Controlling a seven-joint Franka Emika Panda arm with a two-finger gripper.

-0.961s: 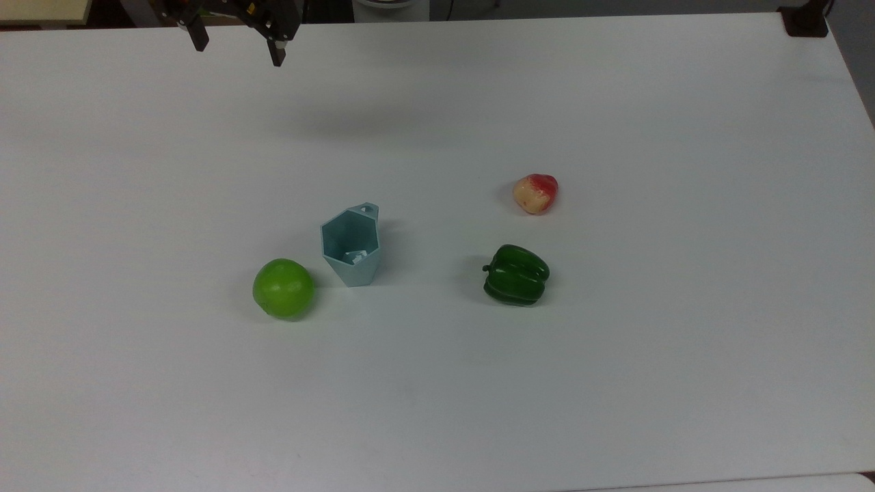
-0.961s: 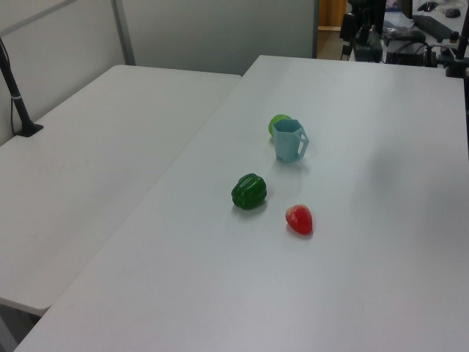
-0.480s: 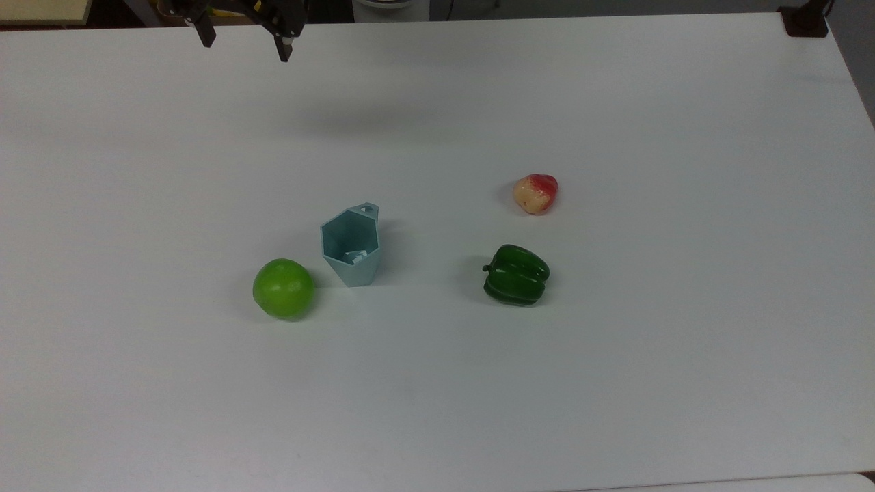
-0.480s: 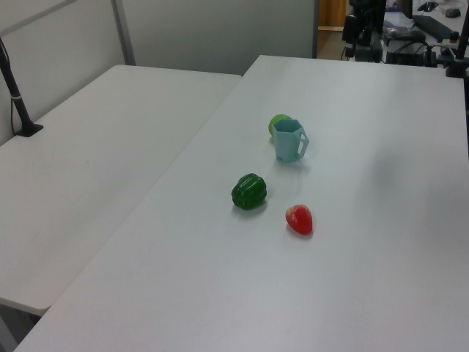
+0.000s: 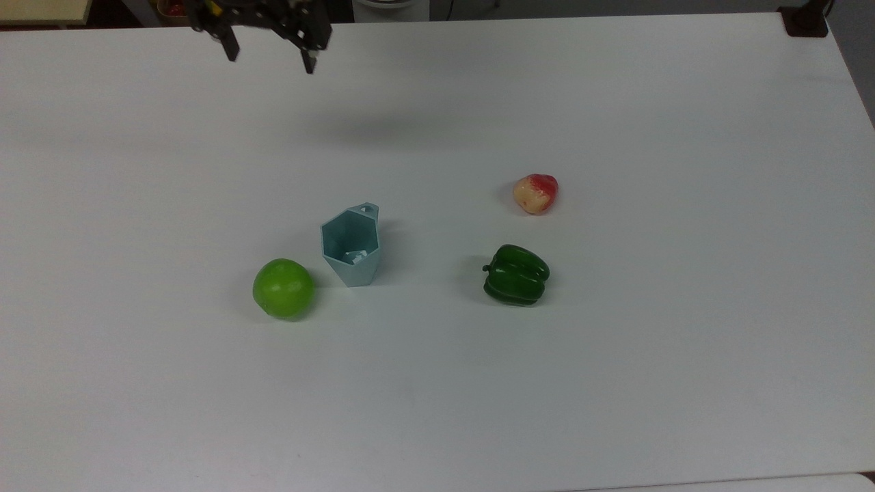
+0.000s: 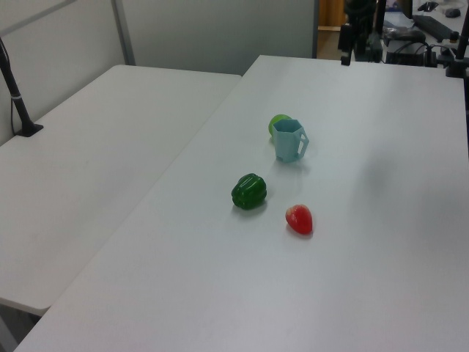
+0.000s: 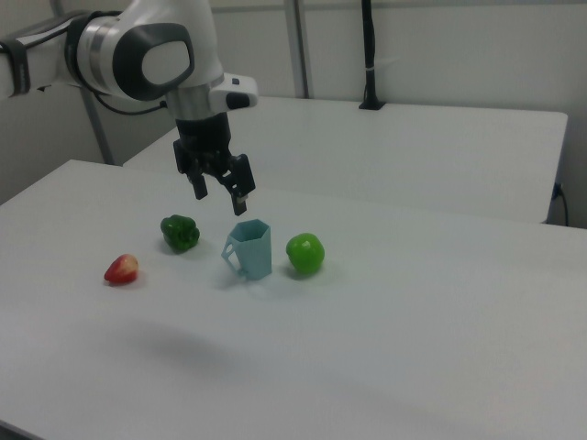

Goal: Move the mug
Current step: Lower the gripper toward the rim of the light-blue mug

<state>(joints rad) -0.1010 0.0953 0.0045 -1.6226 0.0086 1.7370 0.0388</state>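
The mug is a pale blue-teal faceted cup with a hexagonal rim. It stands upright near the middle of the white table, its small handle tab pointing to the far edge in the top view. It also appears in the left view and the right view. My gripper hangs open and empty in the air, far from the mug, near the top view's upper left. In the right view the gripper hovers above the table, its black fingers spread and pointing down.
A green apple sits close to the mug on the top view's left. A green bell pepper and a red-and-cream fruit lie to the top view's right. A second table adjoins on the left view's left.
The gripper has shifted to the top view's right and slightly lower in that view, still open. The mug and fruits have not moved.
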